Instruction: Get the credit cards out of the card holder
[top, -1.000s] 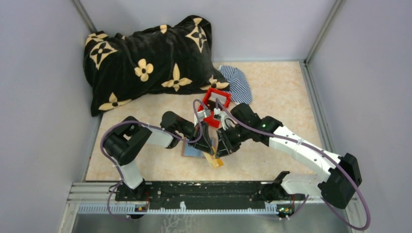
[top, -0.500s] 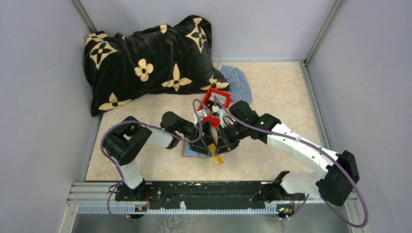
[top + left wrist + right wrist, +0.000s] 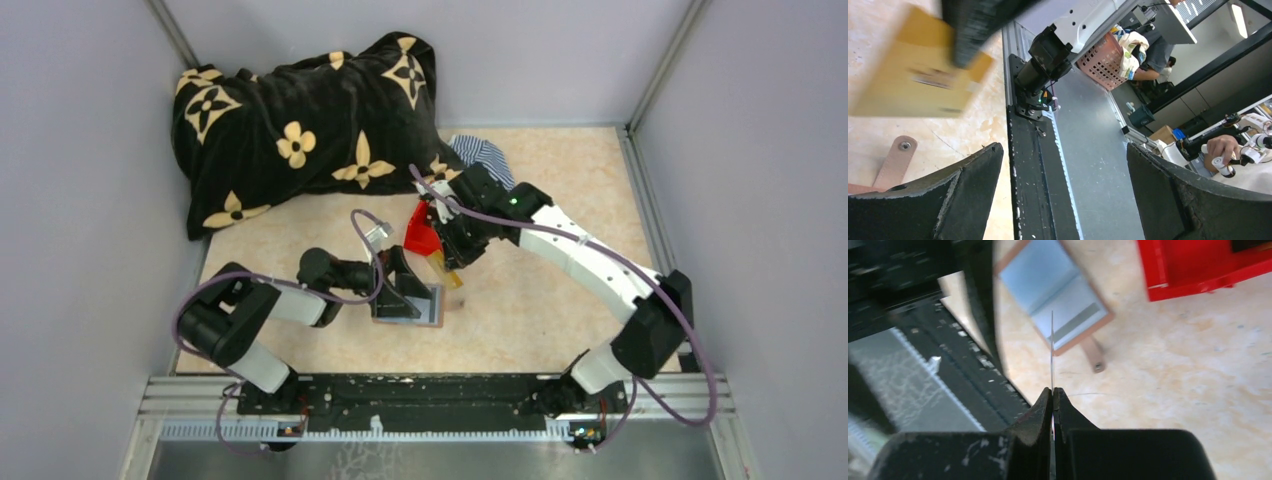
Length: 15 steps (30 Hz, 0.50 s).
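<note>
Orange card (image 3: 910, 75) lifted out, card holder (image 3: 412, 305) open below

On the worktop (image 3: 540, 300), near the red box (image 3: 1198, 265), the holder lies open and flat, with what looks like a light blue card (image 3: 1040, 277) inside. My left hand (image 3: 1063, 150) sits beside it, spread wide, gripping nothing. My right hand (image 3: 1053, 390) is clenched on the orange card, clear above the holder. I'd carry it aside level, lay it on bare worktop well apart from the holder, then release; the left hand could pin the holder for the blue one.

Black flowered blanket (image 3: 310, 120), striped cloth (image 3: 492, 162), red box (image 3: 420, 237)
</note>
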### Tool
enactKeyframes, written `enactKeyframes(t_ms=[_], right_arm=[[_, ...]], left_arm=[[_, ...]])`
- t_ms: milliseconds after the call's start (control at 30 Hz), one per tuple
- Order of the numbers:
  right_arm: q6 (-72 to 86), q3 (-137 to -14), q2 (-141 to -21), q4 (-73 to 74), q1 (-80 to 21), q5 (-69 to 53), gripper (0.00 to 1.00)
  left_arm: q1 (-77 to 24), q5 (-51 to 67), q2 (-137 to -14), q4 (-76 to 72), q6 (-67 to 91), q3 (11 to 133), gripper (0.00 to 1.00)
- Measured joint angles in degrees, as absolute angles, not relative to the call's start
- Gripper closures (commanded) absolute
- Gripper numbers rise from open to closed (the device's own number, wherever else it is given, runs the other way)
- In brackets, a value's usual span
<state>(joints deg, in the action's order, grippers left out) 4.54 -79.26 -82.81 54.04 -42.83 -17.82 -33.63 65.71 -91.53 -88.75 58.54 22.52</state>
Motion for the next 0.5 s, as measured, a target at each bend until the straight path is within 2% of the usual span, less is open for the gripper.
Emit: enactKeyframes(t_ms=[133,500], right_arm=[[-0.71,-84.97,-91.02,56.16,-40.73,-13.1,1.0],[-6.37,-106.52,-110.21,58.24,-37.71,-9.58,1.0]], left_arm=[[-33.63,64.73,-87.46,-88.75,57.21,18.79,0.01],[-33.63,61.58,-81.1,-88.77,53.74,12.84,0.01]])
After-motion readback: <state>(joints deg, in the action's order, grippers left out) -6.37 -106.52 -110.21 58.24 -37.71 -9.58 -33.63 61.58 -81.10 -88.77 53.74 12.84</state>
